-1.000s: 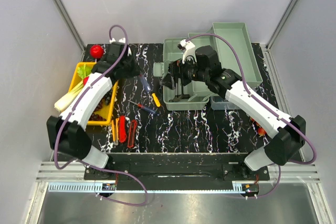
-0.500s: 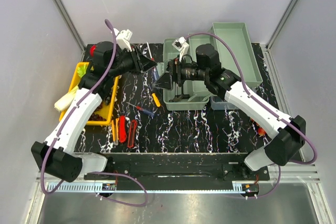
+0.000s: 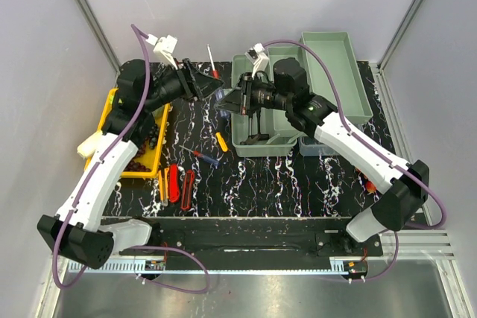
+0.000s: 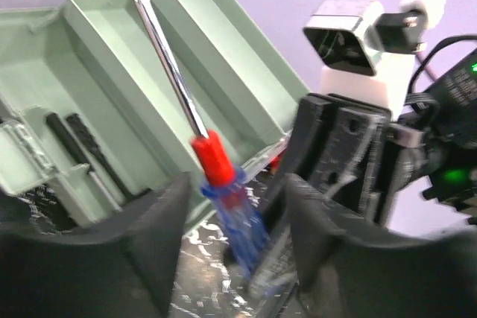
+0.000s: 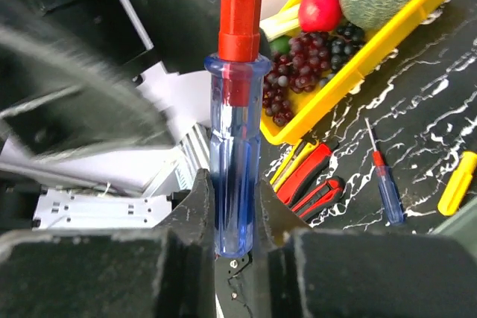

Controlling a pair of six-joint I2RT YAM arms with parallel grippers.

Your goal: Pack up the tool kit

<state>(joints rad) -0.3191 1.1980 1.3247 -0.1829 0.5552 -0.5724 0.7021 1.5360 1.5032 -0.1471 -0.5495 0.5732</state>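
Black marbled surface (image 3: pixel 283 176) bears the toolbox (image 3: pixel 264 152), black tools (image 4: pixel 71 135) inside; left of it, a yellow tray (image 3: pixel 141 174) of grapes (image 5: pixel 287 102). At the toolbox's left edge right gripper (image 5: pixel 235 217) clamps the screwdriver (image 5: pixel 235 161); left gripper (image 4: pixel 235 214) gapes.

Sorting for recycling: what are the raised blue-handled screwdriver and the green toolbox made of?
The screwdriver looks to have a glossy see-through blue plastic handle with an opaque red collar; its shaft is mirror-bright metal. The toolbox seems matte moulded plastic.
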